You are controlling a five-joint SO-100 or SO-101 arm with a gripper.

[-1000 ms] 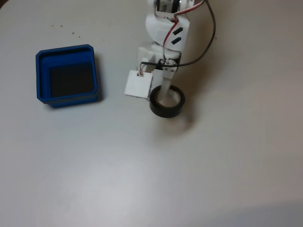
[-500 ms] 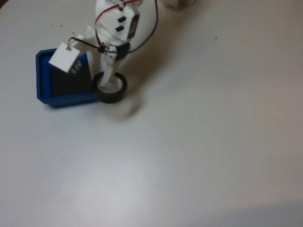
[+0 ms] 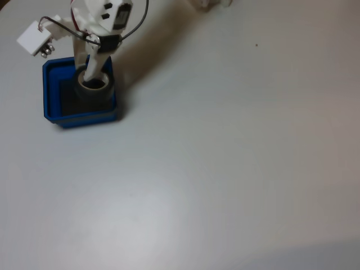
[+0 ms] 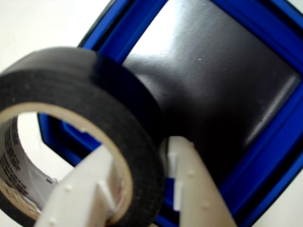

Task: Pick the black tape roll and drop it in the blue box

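Observation:
The black tape roll (image 3: 95, 90) hangs over the right part of the blue box (image 3: 52, 112) in the fixed view, held by my white gripper (image 3: 90, 76). In the wrist view the black tape roll (image 4: 80, 118) fills the left, its beige core showing. My gripper (image 4: 142, 189) is shut on the roll's wall, one finger inside the ring and one outside. Below it lies the blue box (image 4: 265, 156) with its dark glossy floor. Whether the roll touches the box, I cannot tell.
The pale tabletop (image 3: 225, 169) spreads wide to the right of and in front of the box. A small white block (image 3: 35, 39) on the arm juts out past the box's far left corner.
My gripper has carried the tape roll leftward, from the table's middle, past the box's right edge, to over the box. The grip has stayed shut on the roll.

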